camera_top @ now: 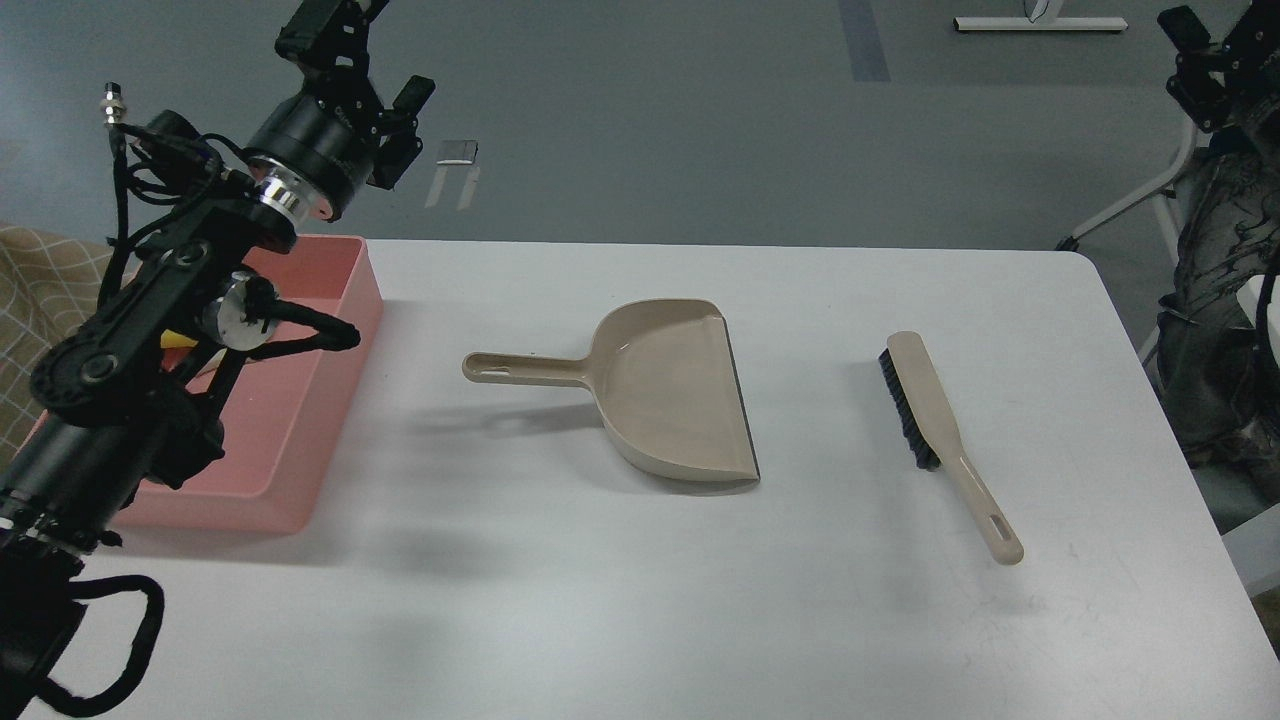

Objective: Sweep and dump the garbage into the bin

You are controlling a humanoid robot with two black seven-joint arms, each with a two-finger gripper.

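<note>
The salmon-pink bin [300, 440] stands at the table's left edge. My raised left arm covers most of its inside. Only a sliver of the yellow garbage piece [180, 341] shows inside the bin behind the arm; the pale beige strip is hidden. My left gripper [372, 55] is high above the bin's far end, open and empty. My right gripper [1197, 55] is raised at the top right, off the table, dark against the grey floor, its fingers spread open.
A beige dustpan [670, 390] lies at the table's middle, handle pointing left toward the bin. A beige brush [930, 420] with black bristles lies to its right, handle toward the front. A chair [1215, 300] stands past the right table edge.
</note>
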